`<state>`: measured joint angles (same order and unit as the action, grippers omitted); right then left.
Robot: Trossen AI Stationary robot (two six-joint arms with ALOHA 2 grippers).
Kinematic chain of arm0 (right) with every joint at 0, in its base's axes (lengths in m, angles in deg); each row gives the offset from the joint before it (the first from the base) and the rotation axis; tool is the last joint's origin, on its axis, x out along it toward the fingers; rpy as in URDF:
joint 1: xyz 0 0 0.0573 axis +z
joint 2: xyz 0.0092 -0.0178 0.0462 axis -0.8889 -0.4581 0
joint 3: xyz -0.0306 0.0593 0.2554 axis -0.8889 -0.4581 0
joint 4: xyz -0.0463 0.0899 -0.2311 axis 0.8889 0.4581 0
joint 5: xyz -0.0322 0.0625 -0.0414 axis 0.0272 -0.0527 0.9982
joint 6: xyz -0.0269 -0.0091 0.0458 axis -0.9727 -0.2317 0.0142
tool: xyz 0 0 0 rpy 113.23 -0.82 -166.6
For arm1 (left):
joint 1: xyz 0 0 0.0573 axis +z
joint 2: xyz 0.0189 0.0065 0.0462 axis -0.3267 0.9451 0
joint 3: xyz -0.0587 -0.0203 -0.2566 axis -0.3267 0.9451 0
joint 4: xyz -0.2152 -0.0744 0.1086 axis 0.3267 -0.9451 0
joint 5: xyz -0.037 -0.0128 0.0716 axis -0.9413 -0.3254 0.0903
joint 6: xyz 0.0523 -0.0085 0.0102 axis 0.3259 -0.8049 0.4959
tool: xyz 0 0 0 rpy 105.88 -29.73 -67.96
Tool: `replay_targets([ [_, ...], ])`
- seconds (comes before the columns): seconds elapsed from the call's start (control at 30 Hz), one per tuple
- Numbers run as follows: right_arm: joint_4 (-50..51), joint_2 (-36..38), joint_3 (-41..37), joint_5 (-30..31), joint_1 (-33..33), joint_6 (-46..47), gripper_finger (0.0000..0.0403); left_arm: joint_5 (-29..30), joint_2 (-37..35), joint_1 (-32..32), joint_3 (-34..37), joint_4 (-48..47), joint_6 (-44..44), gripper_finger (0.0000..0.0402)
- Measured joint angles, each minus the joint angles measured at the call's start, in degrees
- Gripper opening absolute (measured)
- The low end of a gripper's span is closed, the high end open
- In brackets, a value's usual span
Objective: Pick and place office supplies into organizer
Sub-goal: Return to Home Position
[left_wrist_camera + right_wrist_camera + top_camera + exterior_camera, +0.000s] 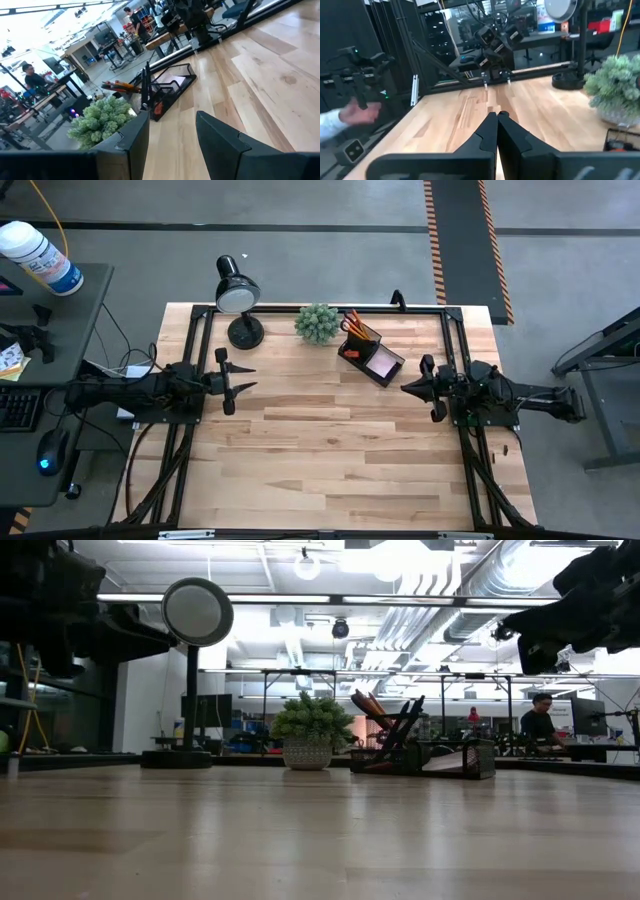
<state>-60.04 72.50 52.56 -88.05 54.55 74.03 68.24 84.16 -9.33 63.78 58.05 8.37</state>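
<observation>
Black metal mesh desk organizer point(372, 352) sits at the far edge of the light wooden table point(330, 470), right of centre, set at an angle. Its tall square cup holds the orange-handled scissors point(348, 328) and thin orange pencils point(355, 318), which lean out the top in a bunch. Pink square sticky-note pad point(381, 363) lies flat in the low tray.

Green plant ball in a pale pot point(317, 323) stands just beside the cup, toward the left arm's side. Black desk lamp with a round head point(237, 295) is next along the same edge.

Left gripper point(243, 379) hovers over the table's left side, well apart from the organizer. Fingers partly open, nothing held.

Right gripper point(405, 388) hovers over the right side, near the tray end but not touching it. Fingers pressed together, nothing between them.

Low view shows both arms raised off the wood. A person sits at a desk in the room behind.
</observation>
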Motion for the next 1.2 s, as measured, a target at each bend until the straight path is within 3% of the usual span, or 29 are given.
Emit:
replay_targets([
  [0.17, 0.8, 0.0, 0.0, -0.4, 0.0, 2.9, 0.0000, 0.0, 0.0, 0.0, 0.0, 0.0, 0.0, 0.0150],
  [0.47, 1.0, -0.1, 0.0, -0.4, 0.0, -1.8, 0.0000, 0.0, 0.0, 0.0, 0.0, 0.0, 0.0, 0.0150],
  [1.2, 1.2, -0.1, 0.0, -0.4, 0.0, -2.0, 0.0002, 0.0, 0.0, 0.0, 0.0, 0.0, 0.0, 0.0150],
])
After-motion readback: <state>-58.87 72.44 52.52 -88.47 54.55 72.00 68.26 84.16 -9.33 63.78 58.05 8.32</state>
